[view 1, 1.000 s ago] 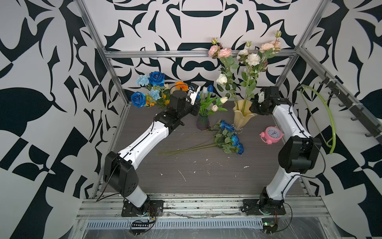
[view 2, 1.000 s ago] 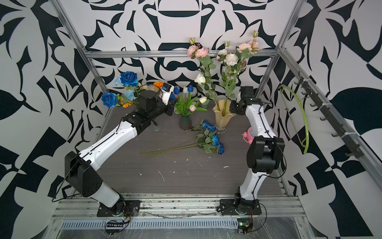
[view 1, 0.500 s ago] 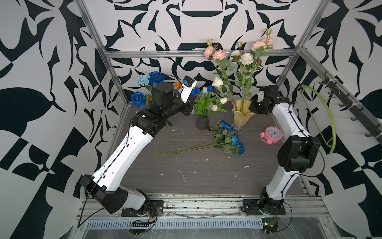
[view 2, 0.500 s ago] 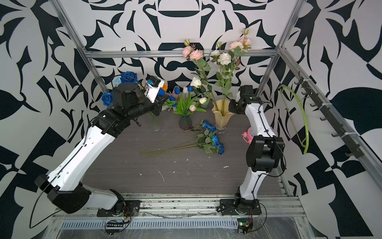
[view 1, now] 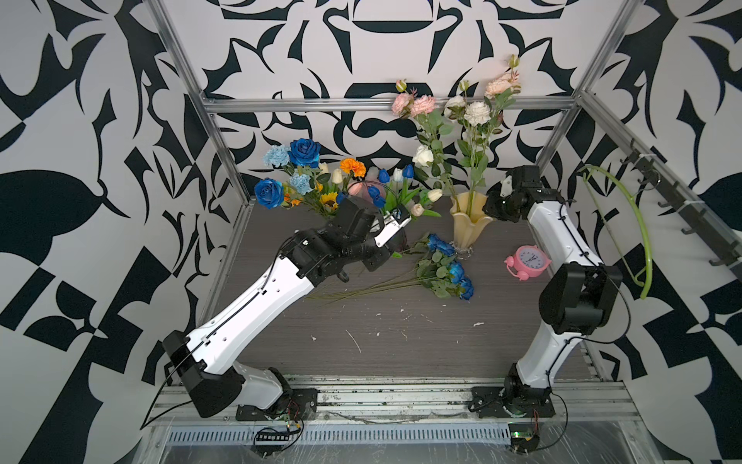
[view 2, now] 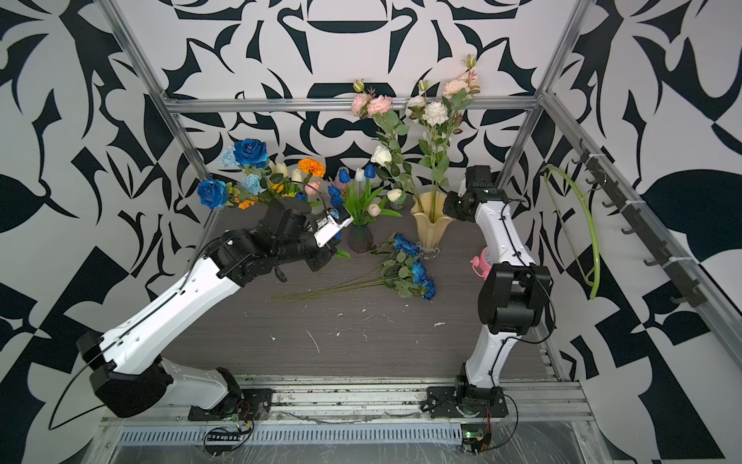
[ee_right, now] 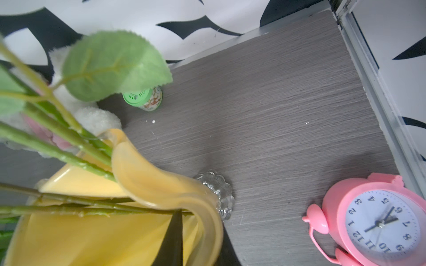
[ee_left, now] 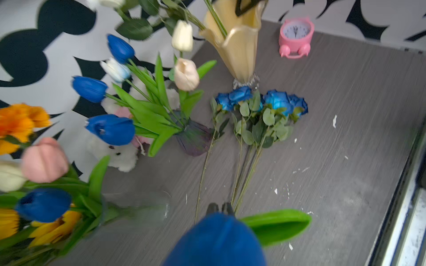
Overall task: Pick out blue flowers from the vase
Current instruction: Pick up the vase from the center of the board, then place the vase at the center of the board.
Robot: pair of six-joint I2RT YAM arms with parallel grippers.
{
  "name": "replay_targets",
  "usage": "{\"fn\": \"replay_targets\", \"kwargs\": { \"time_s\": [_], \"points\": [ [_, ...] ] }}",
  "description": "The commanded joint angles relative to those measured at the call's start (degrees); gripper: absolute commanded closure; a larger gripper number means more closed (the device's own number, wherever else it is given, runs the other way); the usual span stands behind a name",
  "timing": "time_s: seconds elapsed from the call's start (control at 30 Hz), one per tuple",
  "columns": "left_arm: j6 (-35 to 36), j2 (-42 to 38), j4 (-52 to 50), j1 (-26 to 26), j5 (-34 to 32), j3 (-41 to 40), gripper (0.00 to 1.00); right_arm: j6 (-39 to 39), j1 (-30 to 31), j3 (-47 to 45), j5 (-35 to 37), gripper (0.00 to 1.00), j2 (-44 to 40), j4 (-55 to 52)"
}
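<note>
Grip: left end effector clenched on the stem of a blue tulip; the bloom and one green leaf sit right at the fingertips and take up the bottom middle of the wrist view.
Change: a second ago this arm was reaching into the tulip bunch, and half a second ago it was raised high with the bloom up among the back flowers. It has now swung down low over the worktop.
Just ahead: blue roses lie flat on the worktop. Their stem ends are just beyond the fingertips and their blooms are farther out, near the foot of the yellow vase.
Just beside: small dark vase, with three blue tulips standing in it among white and cream ones.
Farther out: a mixed bunch with deep-blue roses and pale-blue carnations, none of them picked yet.
Other arm: right end effector is at the same spot as before. Its jaws straddle the yellow vase's rim, one finger inside and one outside, seemingly pinching the wall to steady it. A pink alarm clock stands near.
Meaning: one more blue flower appears to be out of its vase. The likely next step is to lay it beside the roses and let go. The task is partway done, with several blue blooms left.
</note>
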Motion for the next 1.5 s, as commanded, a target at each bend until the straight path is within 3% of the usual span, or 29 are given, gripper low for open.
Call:
{"fn": "replay_targets", "kwargs": {
  "time_s": [0.0,0.33,0.63,1.0,1.47],
  "points": [
    [0.9,2.0,-3.9,-1.3,-4.1,-1.9,1.0,1.1,-0.4,-1.6,5.5,1.0,-2.1,10.8],
    [1.4,12.6,-4.1,-3.6,-7.8,-5.3,1.0,3.9,-1.8,-10.8,8.1,1.0,-5.1,24.2],
    [2.0,21.9,-3.0,-5.2,-11.8,-5.4,1.0,3.6,-2.1,-7.5,10.0,1.0,-1.4,25.3],
    [5.0,27.7,1.7,-6.3,-17.1,-5.0,1.0,5.0,-2.2,-8.8,13.0,1.0,0.0,33.0],
    [8.1,36.4,6.4,-7.0,-21.7,2.8,0.92,8.3,-3.3,-6.5,9.5,1.0,4.5,34.5]
  ]
}}
